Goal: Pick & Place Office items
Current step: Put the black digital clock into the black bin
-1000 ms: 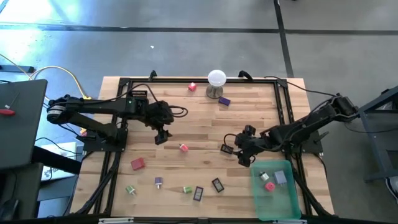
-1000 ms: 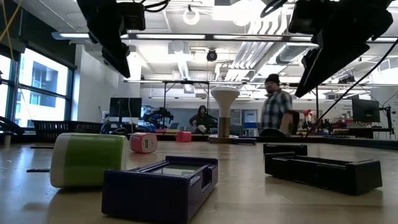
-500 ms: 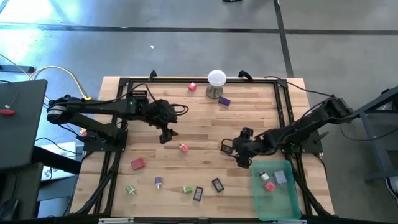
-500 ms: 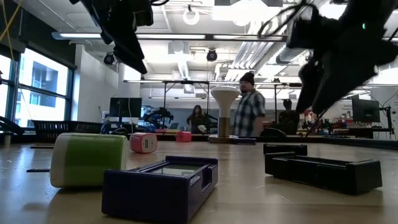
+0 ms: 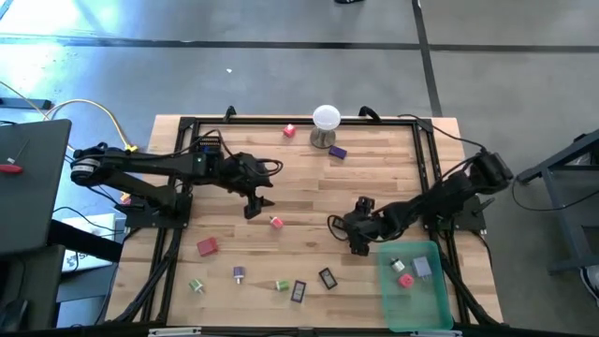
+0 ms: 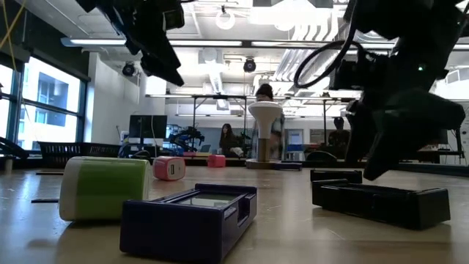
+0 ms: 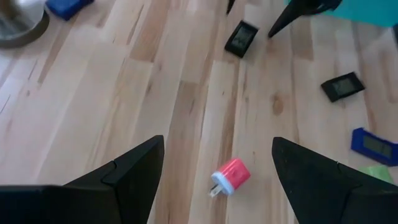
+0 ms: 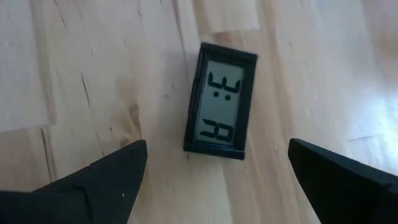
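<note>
Black display unit [image 8: 221, 101] now under right gripper [image 5: 343, 227], jaws spread wider; left gripper [image 5: 255, 201] jaws spread, nearer pink plug [image 7: 229, 177].

A small black display unit [image 8: 221, 102] at the centre of the right wrist view carries dark segment digits on its grey screen; they cannot be read with certainty.

Bright, even light falls from ceiling strips [image 6: 220, 42] over the room, leaving only soft shadows on the pale wood counter [image 5: 309, 187]. In the low view both arms are dark against the glare, and a walking person [image 6: 265, 125] is smeared by blur.
</note>
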Motion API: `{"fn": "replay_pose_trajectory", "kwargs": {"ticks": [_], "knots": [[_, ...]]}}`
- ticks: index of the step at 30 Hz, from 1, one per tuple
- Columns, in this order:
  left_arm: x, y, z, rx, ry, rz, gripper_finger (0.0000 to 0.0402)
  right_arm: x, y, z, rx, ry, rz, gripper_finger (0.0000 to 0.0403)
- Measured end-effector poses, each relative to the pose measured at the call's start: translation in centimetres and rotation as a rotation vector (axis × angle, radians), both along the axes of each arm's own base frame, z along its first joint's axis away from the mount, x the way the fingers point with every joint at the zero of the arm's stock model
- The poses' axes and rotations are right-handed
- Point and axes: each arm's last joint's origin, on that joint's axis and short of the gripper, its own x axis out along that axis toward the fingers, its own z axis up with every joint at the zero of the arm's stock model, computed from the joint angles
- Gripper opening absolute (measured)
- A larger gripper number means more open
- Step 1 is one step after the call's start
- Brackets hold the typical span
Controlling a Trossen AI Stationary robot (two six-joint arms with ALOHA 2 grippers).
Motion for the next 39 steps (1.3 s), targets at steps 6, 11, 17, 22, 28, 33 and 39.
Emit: {"fn": "replay_pose_trajectory", "kwargs": {"ticks": [6,11,17,22,28,33,39], "knots": [[0.4,-1.1,0.4,0.002,-0.052,-0.045,0.0291,0.9,-0.1,-1.2,0.028,-0.003,-0.007,0.038],[0.4,-2.1,0.5,-0.005,-0.061,-0.079,0.0291,1.2,-0.2,-2.1,0.039,0.018,-0.034,0.038],[0.3,-3.5,0.5,-0.017,-0.059,-0.125,0.0291,1.5,-0.7,-2.3,0.132,0.033,-0.043,0.0352],[0.3,-4.3,0.5,-0.026,-0.062,-0.153,0.0291,1.7,-1.2,-2.3,0.148,0.036,-0.053,0.0295],[0.2,-4.9,0.5,-0.036,-0.062,-0.168,0.0291,1.7,-1.5,-2.4,0.158,0.04,-0.06,0.023],[0.4,-5.1,0.3,-0.022,-0.057,-0.16,0.0291,1.7,-1.5,-2.4,0.161,0.042,-0.054,0.0171],[1.6,-5.4,-1.0,-0.004,-0.019,-0.144,0.0291,1.7,-1.5,-2.4,0.163,0.043,-0.053,0.0138]]}}
